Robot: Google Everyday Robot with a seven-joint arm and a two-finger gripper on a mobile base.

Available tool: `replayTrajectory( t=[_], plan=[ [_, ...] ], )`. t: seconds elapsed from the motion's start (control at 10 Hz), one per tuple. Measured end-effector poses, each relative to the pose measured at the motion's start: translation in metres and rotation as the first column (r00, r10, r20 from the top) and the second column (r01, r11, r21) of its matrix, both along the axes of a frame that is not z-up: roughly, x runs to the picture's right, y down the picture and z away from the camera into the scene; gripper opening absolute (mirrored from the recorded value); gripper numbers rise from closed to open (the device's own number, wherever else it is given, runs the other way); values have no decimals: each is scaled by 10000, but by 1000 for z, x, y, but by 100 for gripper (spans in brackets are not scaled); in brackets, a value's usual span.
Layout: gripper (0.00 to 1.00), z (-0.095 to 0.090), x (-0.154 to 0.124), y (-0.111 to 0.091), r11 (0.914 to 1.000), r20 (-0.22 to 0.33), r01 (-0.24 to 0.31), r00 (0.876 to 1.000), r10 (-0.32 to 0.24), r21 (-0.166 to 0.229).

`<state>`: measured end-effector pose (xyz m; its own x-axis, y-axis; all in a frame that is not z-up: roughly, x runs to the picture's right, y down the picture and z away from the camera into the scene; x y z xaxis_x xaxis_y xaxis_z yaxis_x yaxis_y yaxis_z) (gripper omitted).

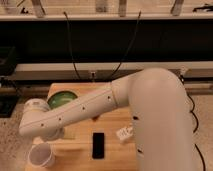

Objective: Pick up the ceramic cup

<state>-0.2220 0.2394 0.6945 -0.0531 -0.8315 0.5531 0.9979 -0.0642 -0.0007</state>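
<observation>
The cup (41, 155) stands at the near left corner of the surface (112, 156). Just above it hangs the end effector (49, 137); its state I cannot tell. I judge this is the approach step, and next it must lower around the cup.

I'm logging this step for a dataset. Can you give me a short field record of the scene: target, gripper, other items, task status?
target: ceramic cup, white, upright, at the front-left of the wooden table
gripper: gripper at the arm's left end, just above and behind the cup, largely hidden under the arm
other items: green bowl at back left, partly behind the arm; black phone lying flat at centre front; white bottle to the right of the phone
status: cup stands on the table, not yet lifted
</observation>
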Motion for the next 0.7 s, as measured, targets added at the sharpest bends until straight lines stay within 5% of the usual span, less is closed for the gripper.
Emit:
replayTrajectory(
  t=[0.7],
  plan=[
    [80, -17, 3, -20, 9999, 536, -3, 9986, 8, -102]
  ],
)
